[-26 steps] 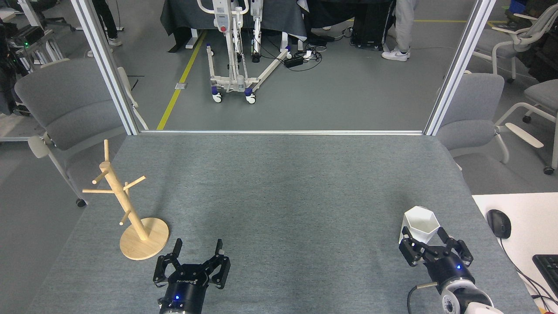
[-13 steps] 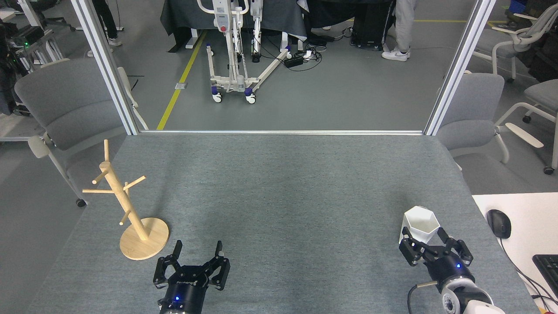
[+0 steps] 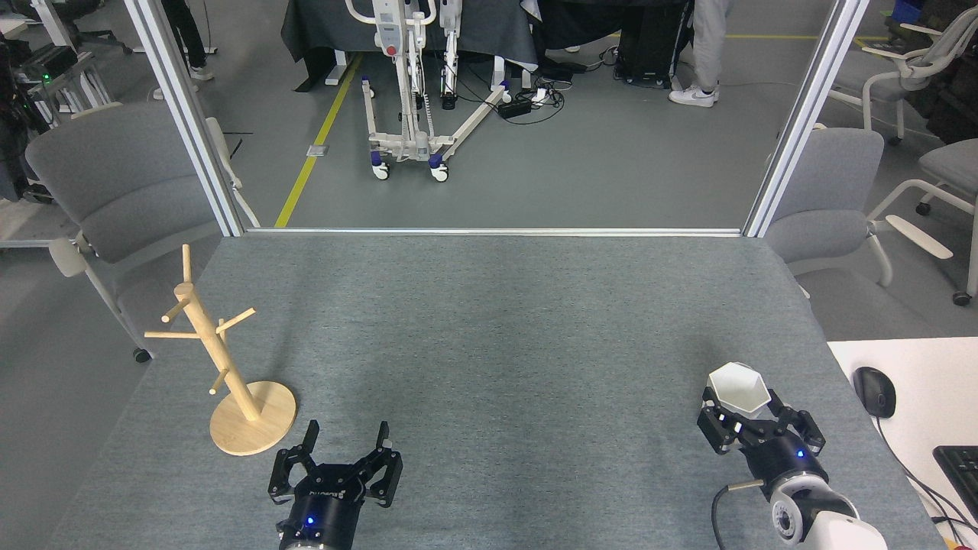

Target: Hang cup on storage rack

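Grey felt table (image 3: 489, 328), chairs beyond. At lower right my right gripper (image 3: 752, 420) is clamped around the white cup (image 3: 738, 389); my left gripper (image 3: 345, 441) rests spread apart beside the rack (image 3: 221, 359), lower left. The faceted sides could twist in my grip during the long carry.

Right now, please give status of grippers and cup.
Left gripper open, empty. Right gripper around cup. Storage rack far left, pegs bare. Table between clear.
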Motion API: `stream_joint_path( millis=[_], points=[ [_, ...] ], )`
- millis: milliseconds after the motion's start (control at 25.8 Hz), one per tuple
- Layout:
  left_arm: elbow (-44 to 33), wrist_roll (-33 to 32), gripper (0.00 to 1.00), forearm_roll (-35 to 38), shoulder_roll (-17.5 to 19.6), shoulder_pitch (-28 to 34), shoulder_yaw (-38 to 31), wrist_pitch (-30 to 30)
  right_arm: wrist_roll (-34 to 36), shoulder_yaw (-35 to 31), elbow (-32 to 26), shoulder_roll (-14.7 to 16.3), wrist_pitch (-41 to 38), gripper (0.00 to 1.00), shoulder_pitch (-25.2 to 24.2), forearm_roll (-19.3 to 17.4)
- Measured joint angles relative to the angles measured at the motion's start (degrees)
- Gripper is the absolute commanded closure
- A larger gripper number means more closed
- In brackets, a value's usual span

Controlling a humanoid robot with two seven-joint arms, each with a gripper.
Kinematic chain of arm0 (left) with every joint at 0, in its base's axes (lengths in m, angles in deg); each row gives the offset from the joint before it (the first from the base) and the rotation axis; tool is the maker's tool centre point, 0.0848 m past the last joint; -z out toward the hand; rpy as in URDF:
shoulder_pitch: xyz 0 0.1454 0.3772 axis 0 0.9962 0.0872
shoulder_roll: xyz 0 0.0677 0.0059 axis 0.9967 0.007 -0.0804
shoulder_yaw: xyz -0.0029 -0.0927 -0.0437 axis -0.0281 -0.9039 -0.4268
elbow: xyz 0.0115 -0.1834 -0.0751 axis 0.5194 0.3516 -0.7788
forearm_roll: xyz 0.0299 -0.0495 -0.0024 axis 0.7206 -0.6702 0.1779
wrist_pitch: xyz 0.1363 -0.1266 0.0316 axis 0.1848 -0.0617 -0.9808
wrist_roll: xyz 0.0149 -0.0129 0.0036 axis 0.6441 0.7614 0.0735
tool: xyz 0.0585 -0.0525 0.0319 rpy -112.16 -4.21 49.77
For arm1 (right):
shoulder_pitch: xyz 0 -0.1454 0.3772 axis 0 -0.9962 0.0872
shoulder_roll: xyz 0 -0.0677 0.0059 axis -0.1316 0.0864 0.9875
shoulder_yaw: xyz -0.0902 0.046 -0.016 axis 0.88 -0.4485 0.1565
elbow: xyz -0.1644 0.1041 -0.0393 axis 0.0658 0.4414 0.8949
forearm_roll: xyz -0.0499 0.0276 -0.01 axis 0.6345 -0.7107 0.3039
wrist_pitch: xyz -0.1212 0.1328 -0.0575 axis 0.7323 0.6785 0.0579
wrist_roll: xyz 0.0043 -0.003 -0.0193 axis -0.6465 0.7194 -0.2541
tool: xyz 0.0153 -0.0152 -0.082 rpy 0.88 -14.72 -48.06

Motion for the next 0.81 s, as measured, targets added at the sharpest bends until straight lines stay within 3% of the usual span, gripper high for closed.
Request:
stream_joint_path(
  millis=[813],
  points=[
    [1.11, 0.00, 0.00, 0.00, -0.08, -0.30, 0.00, 0.02, 0.19, 0.06, 5.56, 0.11, -0.05, 0.00, 3.86, 1.69]
  ],
)
